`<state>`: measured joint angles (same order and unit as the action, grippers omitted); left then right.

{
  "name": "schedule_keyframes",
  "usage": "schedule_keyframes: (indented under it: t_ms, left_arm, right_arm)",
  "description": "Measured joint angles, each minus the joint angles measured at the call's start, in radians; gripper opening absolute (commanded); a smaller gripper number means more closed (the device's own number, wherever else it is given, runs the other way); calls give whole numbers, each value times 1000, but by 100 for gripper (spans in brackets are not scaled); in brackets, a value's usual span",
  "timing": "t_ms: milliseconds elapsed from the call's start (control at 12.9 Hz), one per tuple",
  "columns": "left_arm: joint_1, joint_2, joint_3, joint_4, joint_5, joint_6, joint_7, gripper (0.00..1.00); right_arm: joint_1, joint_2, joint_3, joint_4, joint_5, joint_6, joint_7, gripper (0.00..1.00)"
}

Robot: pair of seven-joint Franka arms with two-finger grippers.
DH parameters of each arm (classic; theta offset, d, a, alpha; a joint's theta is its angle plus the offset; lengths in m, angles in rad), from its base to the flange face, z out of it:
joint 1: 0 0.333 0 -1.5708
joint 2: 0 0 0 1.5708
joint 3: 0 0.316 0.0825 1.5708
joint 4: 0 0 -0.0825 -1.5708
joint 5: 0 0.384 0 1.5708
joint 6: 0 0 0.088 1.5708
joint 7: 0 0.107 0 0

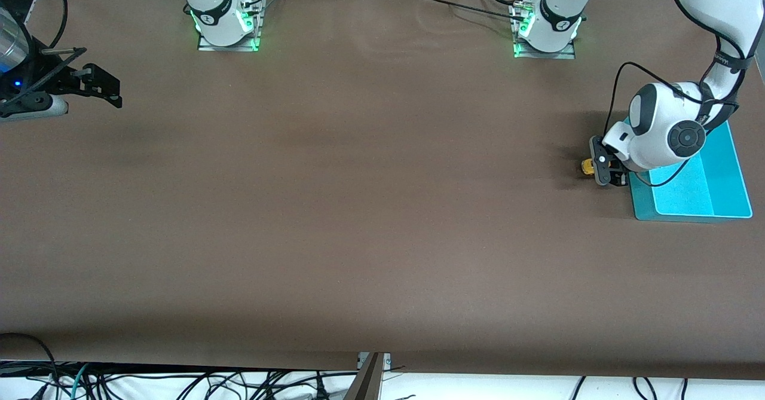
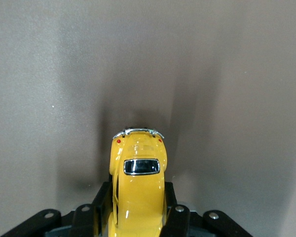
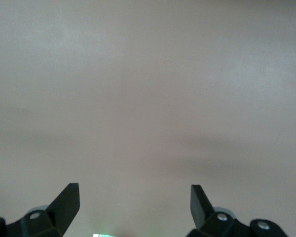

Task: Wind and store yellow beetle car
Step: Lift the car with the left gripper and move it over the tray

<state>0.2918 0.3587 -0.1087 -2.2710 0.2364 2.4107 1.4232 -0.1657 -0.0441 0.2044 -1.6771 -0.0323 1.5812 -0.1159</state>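
The yellow beetle car [image 2: 138, 187] is a small rounded toy with a dark window and a chrome bumper. It rests on the brown table beside the teal tray [image 1: 726, 167], toward the left arm's end, where only a sliver of the yellow beetle car [image 1: 588, 165] shows past the gripper. My left gripper [image 1: 605, 171] is low at the table and shut on the car, one black finger [image 2: 101, 205] pressed against each side of the body. My right gripper [image 1: 104, 89] waits above the table's other end, open with nothing between its fingertips [image 3: 69, 200].
The teal tray has a raised rim, and the left arm's wrist hangs over part of it. Both arm bases [image 1: 227, 20] stand along the table's edge farthest from the front camera. Brown table surface [image 1: 358, 197] spreads between the two grippers.
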Motion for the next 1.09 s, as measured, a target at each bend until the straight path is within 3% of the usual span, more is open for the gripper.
schedule_keyframes:
  t_ms: [466,855,1088]
  left_arm:
    - [0,-37,-57,20,0,-23,37,11]
    - [0,-129,-115,195,0,-369,46,11]
    - [29,-155,-96,233,0,-429,103,11]
  right_arm:
    - [0,0,0,0,0,0,0,99]
    - [0,0,0,0,0,0,0,99]
    - [0,0,0,0,0,0,0,99]
